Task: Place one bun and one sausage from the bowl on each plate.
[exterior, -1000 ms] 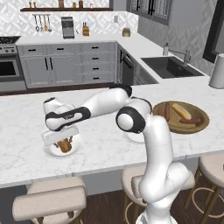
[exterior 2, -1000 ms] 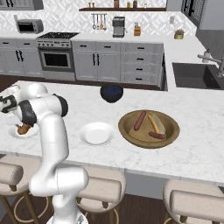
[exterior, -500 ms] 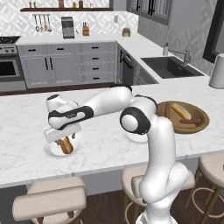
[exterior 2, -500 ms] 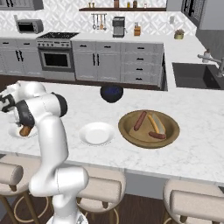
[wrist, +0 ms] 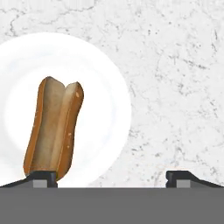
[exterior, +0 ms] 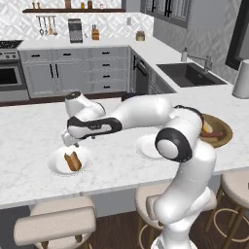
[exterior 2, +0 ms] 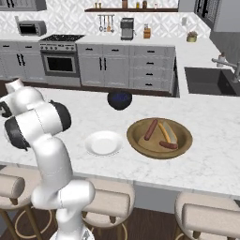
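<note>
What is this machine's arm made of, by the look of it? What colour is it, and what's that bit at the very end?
The arm is a chain of smooth, rounded glossy white shells, joined by dark grey to black rings and round caps at the joints. A black band runs along the white hand section. At its end sits the tool, a small two-finger piece; its fingertips are dark and blocky. No cables or markings can be seen.

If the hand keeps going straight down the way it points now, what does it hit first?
Probably the marble counter just beside the plate. The hand is open and centred off the plate's edge; only one fingertip lines up with the bun. Depth is uncertain.
</note>
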{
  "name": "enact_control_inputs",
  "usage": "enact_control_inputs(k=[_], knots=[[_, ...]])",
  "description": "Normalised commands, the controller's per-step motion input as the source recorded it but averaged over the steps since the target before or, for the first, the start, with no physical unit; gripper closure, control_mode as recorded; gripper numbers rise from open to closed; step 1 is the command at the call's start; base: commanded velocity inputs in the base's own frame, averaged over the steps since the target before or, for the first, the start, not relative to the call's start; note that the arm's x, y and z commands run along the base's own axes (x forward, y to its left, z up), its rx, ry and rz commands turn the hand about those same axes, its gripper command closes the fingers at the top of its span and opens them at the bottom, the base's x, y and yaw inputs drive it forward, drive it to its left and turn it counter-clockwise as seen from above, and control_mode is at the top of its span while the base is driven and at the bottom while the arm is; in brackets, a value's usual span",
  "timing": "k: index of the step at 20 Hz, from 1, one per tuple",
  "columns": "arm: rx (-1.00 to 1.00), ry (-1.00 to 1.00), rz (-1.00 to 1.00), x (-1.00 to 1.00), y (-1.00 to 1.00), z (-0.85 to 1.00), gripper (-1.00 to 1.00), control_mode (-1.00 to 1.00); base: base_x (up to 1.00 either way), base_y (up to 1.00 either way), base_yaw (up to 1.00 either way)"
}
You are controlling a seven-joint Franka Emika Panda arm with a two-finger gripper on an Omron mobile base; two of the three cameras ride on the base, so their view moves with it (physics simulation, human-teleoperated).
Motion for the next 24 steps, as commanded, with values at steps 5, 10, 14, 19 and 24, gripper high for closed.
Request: enact_control_inputs(k=[5, 10, 14, 19, 24], knots=[[0.03, -0.15, 0.02, -0.18, -0.99, 0.53, -1.00, -1.00, 0.00, 0.00, 0.00], [0.00, -0.08, 0.00, -0.06, -1.00, 0.34, -1.00, -1.00, 0.00, 0.00, 0.00], [0.00, -0.05, 0.00, -0.02, -1.00, 0.33, -1.00, -1.00, 0.00, 0.00, 0.00], [0.00, -0.03, 0.00, -0.01, -1.00, 0.25, -1.00, -1.00, 0.00, 0.00, 0.00], [0.00, -0.02, 0.00, -0.09, -1.00, 0.05, -1.00, -1.00, 0.00, 0.00, 0.00]])
